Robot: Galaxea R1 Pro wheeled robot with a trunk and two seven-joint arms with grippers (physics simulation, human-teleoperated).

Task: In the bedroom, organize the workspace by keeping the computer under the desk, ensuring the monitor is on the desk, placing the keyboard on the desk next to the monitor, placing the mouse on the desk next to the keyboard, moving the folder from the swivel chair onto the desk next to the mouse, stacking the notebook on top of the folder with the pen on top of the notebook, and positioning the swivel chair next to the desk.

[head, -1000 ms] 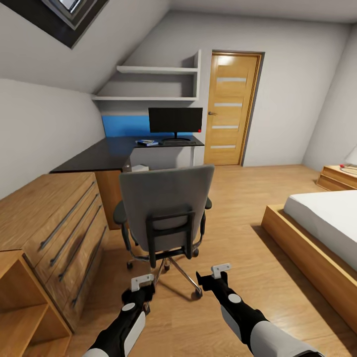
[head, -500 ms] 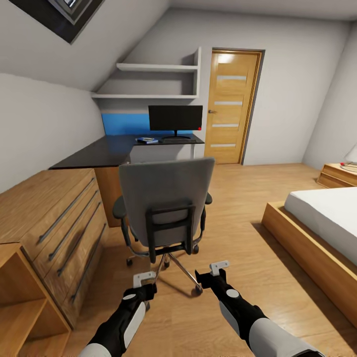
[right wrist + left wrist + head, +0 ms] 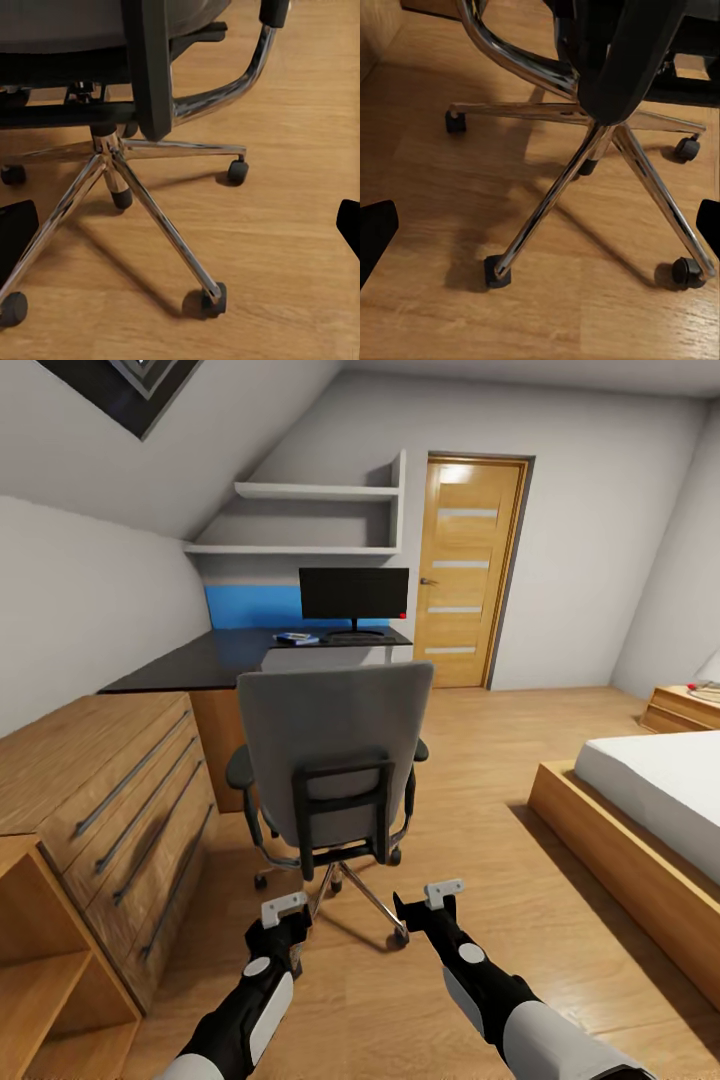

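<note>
The swivel chair (image 3: 335, 760) sits in the middle of the floor (image 3: 470, 830) with its grey back turned to the camera, a little way out from the black surface (image 3: 215, 660). On that surface the monitor (image 3: 353, 592) stands upright at the far end by the blue back panel (image 3: 250, 607), and just beside its foot there's a small blue-and-dark flat thing, probably the folder (image 3: 296, 638), but it's too small to say for sure. A wooden drawer unit (image 3: 110, 790) runs along the left wall, shelves (image 3: 310, 520) hang above the surface, the door (image 3: 468, 575) is behind it and a bed (image 3: 650, 810) is off to the right.

Both arms reach out low behind the chair. The left pincer (image 3: 284, 908) and right pincer (image 3: 443, 892) each have their fingers apart and hold nothing. In the wrist views the chrome base (image 3: 585, 142) and its casters (image 3: 212, 296) sit right ahead on the wood floor.
</note>
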